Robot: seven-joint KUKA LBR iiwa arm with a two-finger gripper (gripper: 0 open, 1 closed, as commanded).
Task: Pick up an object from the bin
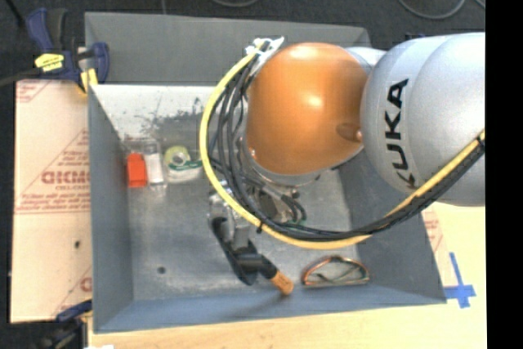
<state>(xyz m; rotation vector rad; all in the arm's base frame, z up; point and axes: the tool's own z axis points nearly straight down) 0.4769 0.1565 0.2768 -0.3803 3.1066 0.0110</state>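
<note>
Orange wrist cover (302,106) hides all of the fingers but a black orange-tipped one; cannot tell their gap.

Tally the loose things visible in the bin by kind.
orange block: 1
clear plastic piece: 1
white-and-green roll: 1
reddish loop: 1
Total: 4 visible; the arm covers part of the bin.

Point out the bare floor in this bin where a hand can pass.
Bare: the floor's lower left, bordered by the orange block and tape roll above and the gripper's black finger on its right. Crowded: under the arm, and around the wire loop.
</note>
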